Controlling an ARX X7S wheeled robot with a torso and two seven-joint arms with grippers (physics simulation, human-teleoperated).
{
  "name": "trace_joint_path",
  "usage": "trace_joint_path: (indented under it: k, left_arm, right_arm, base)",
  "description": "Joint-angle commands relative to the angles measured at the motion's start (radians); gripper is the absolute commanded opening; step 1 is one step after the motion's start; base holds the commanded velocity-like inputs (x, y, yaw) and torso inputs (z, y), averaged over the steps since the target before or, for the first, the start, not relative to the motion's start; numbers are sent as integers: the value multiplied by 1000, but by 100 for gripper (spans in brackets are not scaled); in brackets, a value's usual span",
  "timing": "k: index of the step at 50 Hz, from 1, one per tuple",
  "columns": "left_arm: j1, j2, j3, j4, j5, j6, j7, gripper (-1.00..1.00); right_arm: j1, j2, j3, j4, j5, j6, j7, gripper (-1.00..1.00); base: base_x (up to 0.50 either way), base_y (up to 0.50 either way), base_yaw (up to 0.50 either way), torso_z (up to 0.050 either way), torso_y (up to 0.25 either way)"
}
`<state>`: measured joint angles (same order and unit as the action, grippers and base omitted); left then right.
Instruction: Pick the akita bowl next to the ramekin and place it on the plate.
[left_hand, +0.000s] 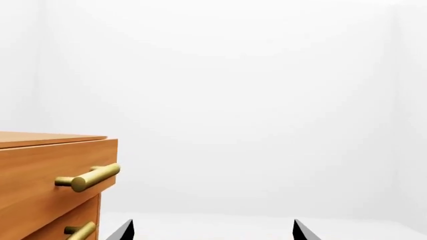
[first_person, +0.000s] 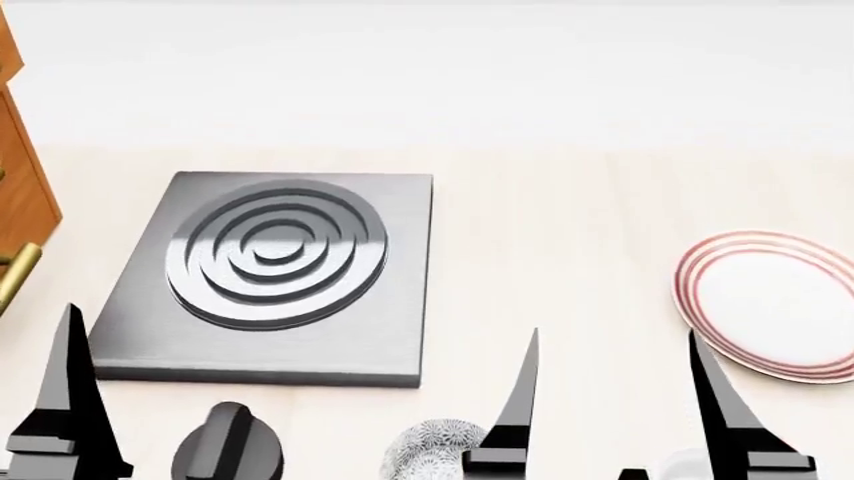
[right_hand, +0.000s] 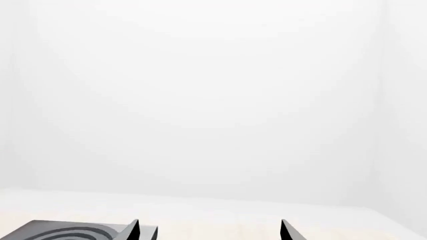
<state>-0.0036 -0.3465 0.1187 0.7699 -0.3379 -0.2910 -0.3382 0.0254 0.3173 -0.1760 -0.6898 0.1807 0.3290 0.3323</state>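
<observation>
An akita bowl (first_person: 430, 444) with grey-and-white speckle sits at the near edge of the head view, partly hidden behind one finger of my right gripper (first_person: 621, 400). Only a white sliver of the ramekin (first_person: 686, 466) shows to the bowl's right, between the right gripper's two fingers. The plate (first_person: 774, 305), white with red rings, lies on the counter at the right, cut by the frame edge. The right gripper (right_hand: 210, 230) is open and empty. My left gripper (left_hand: 212, 231) is open too, with nothing between its fingers; one fingertip (first_person: 67, 385) rises at the far left.
A grey hob slab (first_person: 280, 275) with concentric rings lies left of centre, with a black knob (first_person: 227, 445) near its front. A wooden drawer cabinet (left_hand: 47, 185) with brass handles stands at the far left, close to the left gripper. Pale counter (first_person: 561, 230) lies between hob and plate.
</observation>
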Motion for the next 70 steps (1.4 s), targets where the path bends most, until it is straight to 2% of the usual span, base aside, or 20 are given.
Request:
trace_joint_path:
  k: [1,43,62,70]
  left_arm:
    - [-5,14,-22,1,13,-2,16,100]
    - [-4,0,-8,-5,13,16,-2,100]
    - [-8,-8,0,-11,22,22,-9,100]
    - [-12,-11,3,-9,23,16,-15,100]
  right_arm:
    - [2,-17,17,3,-15,-3,-16,100]
    - [-2,2,1,2,-7,-12,2,100]
    - [6,8,-11,12,-7,-5,6,100]
    - [9,11,-15,11,-5,-3,7,100]
  base:
    - [133,0,0,0,0]
    - [155,0,0,0,0]
    - [0,0,0,0,0]
    - [0,0,0,0,-153]
